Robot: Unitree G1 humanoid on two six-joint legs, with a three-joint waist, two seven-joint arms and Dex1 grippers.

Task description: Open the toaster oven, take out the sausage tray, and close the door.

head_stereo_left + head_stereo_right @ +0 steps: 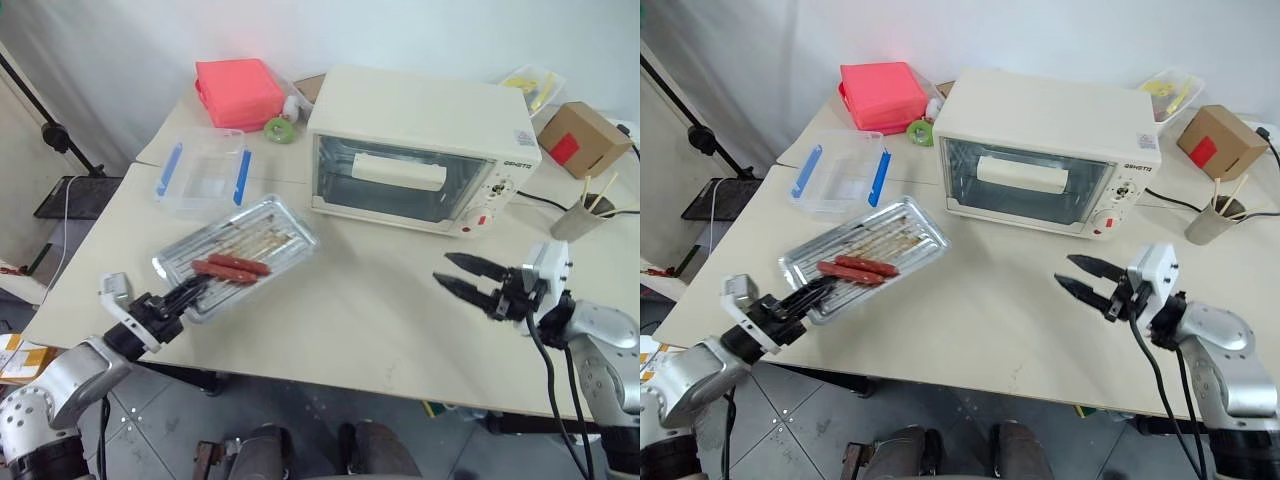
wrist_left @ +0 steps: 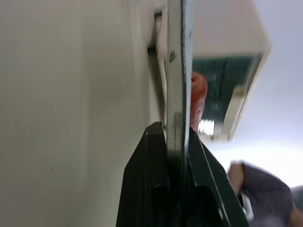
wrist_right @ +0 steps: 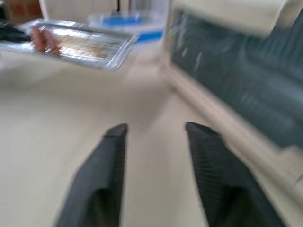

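Door (image 1: 395, 178) shut on toaster oven (image 1: 420, 150) toward table's (image 1: 380, 320) far edge. Sausage tray (image 1: 240, 252) already out, lifted over the near-left corner, tilted, two sausages (image 1: 230, 268) inside, near rim pinched tight by left gripper (image 1: 183, 297). Right gripper (image 1: 470, 278) hovering over the table's right part, jaws apart, empty. Remaining, by the look of things: setting tray down and letting go.

One toaster oven (image 1: 420, 150) and one sausage tray (image 1: 240, 250) holding two sausages (image 1: 230, 268). One pink box (image 1: 238, 92), one clear container (image 1: 204, 172), one cardboard box (image 1: 582, 138), one cup (image 1: 578, 220).
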